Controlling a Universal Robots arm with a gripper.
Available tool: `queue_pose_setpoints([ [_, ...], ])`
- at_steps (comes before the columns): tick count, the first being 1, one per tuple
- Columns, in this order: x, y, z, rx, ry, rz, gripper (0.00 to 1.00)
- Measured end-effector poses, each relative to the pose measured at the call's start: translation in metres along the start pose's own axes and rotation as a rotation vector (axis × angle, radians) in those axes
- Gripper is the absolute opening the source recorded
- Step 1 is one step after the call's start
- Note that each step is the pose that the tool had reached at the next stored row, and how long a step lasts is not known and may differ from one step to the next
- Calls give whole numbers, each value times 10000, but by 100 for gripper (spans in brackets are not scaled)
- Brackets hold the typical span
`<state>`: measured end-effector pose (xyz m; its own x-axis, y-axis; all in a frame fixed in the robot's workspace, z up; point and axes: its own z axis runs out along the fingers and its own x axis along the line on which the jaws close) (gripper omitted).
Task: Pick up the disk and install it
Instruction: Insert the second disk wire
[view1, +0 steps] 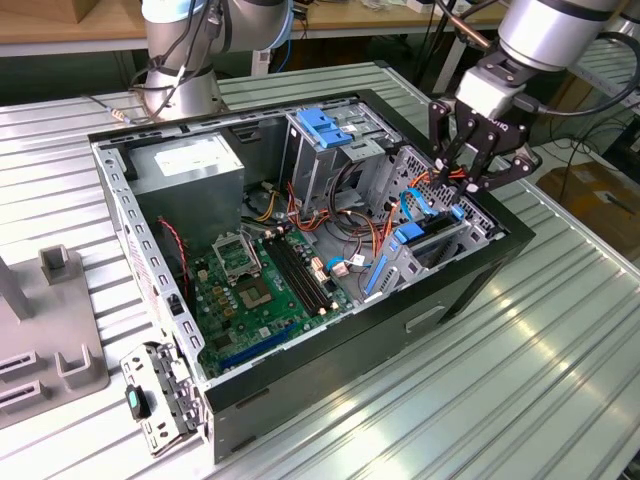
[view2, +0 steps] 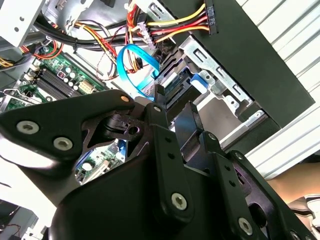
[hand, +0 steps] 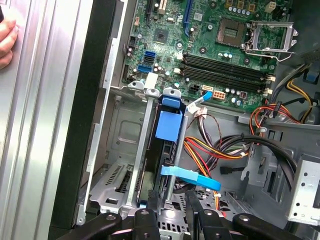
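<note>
Disk (hand: 167, 150): seated edge-on in bay. Our gripper (view1: 478, 165): jaws spread, empty, just above. Risk: we judge blue cable (hand: 192, 177) may snag.

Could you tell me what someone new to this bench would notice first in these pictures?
An open computer case lies on the ribbed metal table, its green motherboard bared. At the exterior view's right the arm's black claw hangs over the drive cage, where the blue-railed disk sits in its slot beside red, yellow and orange cables.
</note>
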<state>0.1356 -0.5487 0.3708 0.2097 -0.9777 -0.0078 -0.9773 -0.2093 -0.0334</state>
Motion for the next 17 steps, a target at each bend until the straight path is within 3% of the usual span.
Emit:
queue_pose_setpoints([
  [5,5,-47,2,0,-1,0,36],
  [17,-3,-70,2,0,-1,-24,36],
])
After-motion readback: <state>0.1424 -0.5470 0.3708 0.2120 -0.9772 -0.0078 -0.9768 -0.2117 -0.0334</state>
